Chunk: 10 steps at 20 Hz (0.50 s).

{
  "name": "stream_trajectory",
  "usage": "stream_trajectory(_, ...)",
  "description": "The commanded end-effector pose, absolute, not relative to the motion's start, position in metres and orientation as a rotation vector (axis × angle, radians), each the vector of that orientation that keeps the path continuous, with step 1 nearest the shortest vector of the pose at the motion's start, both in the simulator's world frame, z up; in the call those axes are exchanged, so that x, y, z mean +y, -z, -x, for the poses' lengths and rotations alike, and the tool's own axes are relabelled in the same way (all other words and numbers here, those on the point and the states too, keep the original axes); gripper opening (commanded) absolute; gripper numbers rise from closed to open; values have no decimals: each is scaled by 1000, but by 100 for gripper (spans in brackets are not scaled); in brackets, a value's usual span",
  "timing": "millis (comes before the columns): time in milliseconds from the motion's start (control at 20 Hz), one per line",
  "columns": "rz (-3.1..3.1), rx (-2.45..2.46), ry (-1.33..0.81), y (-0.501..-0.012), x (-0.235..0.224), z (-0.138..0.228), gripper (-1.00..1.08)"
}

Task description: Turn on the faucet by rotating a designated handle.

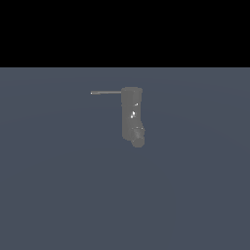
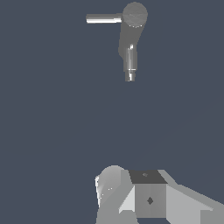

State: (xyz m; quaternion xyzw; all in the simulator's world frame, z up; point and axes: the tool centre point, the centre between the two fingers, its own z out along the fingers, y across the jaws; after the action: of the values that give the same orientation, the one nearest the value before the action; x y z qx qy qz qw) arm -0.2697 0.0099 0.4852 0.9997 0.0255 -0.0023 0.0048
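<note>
Matte grey, the faucet (image 1: 132,114) stands alone on a flat slate-blue floor (image 1: 195,195), a little above the middle of the exterior view. Its body runs top to bottom in that view, with the rounded stub spout (image 1: 138,139) at the lower end and small white glints on the side. The handle (image 1: 105,92), a thin straight rod, projects from the faucet's top toward the exterior view's left, at a right angle to the body.

In the wrist view the faucet (image 2: 131,39) and handle (image 2: 103,18) lie well apart from the gripper (image 2: 131,197), of which only pale grey blocky parts show. It touches nothing and holds nothing; how far its jaws stand apart cannot be told.

Count: 1 faucet, 1 handle, 1 spout.
</note>
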Motion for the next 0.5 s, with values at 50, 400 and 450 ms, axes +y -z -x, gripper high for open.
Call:
stream_trajectory(50,-3131,79,7,-485,10,270,-100)
stream_trajectory(400,-3132,29,7,-479,18,265,-100)
stream_trajectory(450,-3132,15,7,-477,20,264,-100)
